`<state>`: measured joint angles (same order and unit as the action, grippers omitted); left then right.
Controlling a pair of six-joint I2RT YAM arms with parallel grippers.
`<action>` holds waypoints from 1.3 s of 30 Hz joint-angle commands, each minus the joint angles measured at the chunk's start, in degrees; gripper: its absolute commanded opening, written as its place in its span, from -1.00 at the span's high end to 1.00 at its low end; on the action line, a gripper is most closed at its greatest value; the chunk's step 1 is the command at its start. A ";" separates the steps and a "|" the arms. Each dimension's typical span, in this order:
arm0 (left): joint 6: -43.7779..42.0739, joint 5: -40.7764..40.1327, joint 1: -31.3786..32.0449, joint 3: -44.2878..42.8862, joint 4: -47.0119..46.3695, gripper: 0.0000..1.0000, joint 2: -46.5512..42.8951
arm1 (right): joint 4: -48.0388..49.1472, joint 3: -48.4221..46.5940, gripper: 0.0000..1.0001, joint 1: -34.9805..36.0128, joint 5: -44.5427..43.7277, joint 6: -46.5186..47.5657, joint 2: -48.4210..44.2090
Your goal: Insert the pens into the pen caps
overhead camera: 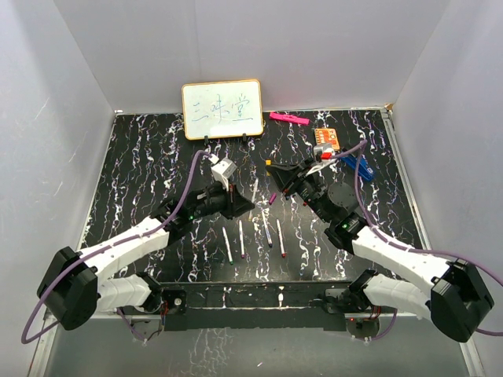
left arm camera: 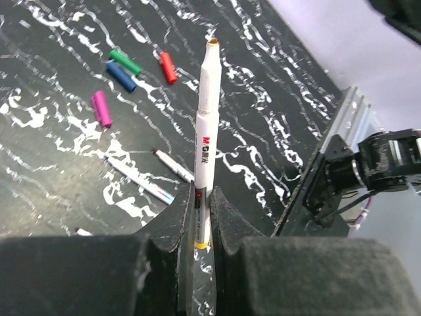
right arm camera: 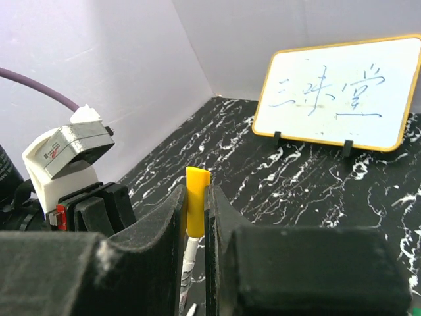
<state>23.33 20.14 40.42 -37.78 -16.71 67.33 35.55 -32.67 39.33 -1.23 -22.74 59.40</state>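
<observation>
Left tool (left arm camera: 202, 201) grips a white pen (left arm camera: 206, 125), right tool (right arm camera: 195, 214) a yellow cap (right arm camera: 197, 187).

High rear overview, close wrist views, shared tabletop (overhead camera: 141, 173)

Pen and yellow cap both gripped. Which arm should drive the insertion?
Left, likely. The left claw is shut on a pen whose bare tip juts well clear, easy to steer. The right claw is shut on the yellow cap, which barely pokes out, so better held still.
</observation>
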 commanded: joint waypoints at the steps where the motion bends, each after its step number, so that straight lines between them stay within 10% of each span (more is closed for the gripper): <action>1: 2.95 4.30 0.77 0.18 -7.42 1.00 -1.98 | 11.81 1.21 1.00 0.13 2.19 -0.96 0.52; 39: 7.43 4.37 2.38 0.59 -13.78 1.00 -1.59 | 21.01 3.21 1.00 0.13 4.36 -5.38 4.13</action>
<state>30.70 24.62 42.50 -37.26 -27.90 66.02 52.93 -29.34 39.33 2.11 -27.62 63.79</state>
